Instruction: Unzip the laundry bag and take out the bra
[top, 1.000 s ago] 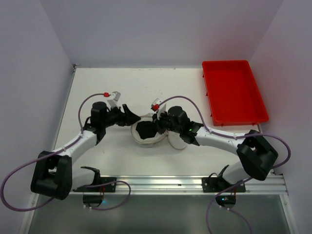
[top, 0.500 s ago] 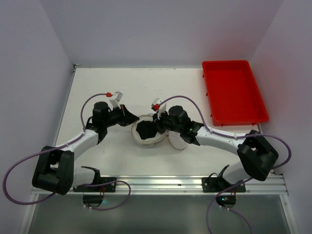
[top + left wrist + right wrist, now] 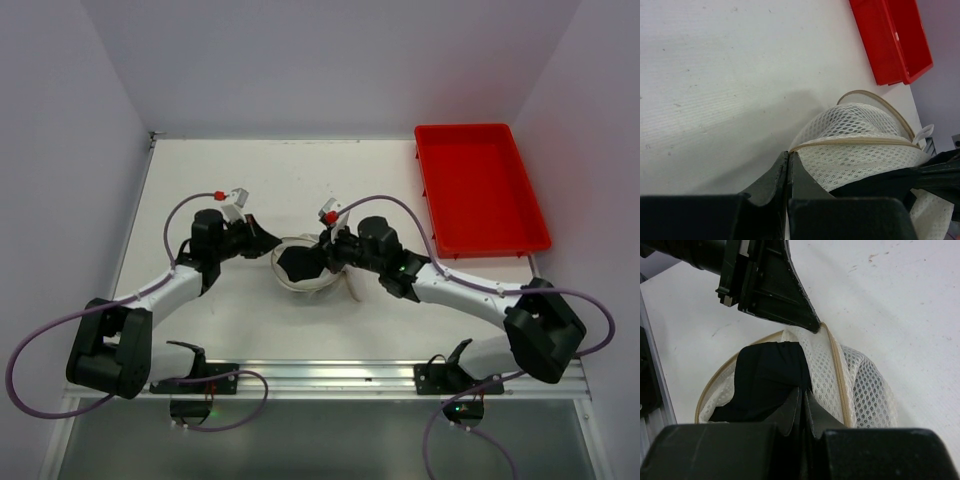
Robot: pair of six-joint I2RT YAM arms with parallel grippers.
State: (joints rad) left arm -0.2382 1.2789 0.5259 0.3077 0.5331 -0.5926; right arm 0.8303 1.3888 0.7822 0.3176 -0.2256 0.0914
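My left gripper [image 3: 789,156] has its jaws closed on the thin wire rim of the laundry bag [image 3: 855,147], and the pinch is only at the very tips. My right gripper [image 3: 801,394] has its jaws closed on the near edge of the bra [image 3: 767,377]. The bra lies inside the open bag, directly in front of these jaws, and white mesh touches them on one side. This is my first worry: I cannot tell if the right jaws hold only the black cloth or also a fold of the mesh. If mesh is caught, any pull will drag the whole bag and not free the bra. The second worry is the left pinch. The rim is thin and springy, so I judge it can slip out of the tips when the right arm pulls, and then the bag would rise together with the bra. Beyond the bra, the left fingertip stands just at the far rim, very near to the right jaws, so a pull in that direction could bring the two grippers into contact. The bra could also catch on the rim on its way out. Farther out, the table [image 3: 715,75] is bare around the bag and the red tray [image 3: 480,190] is well apart, so I expect no trouble there.
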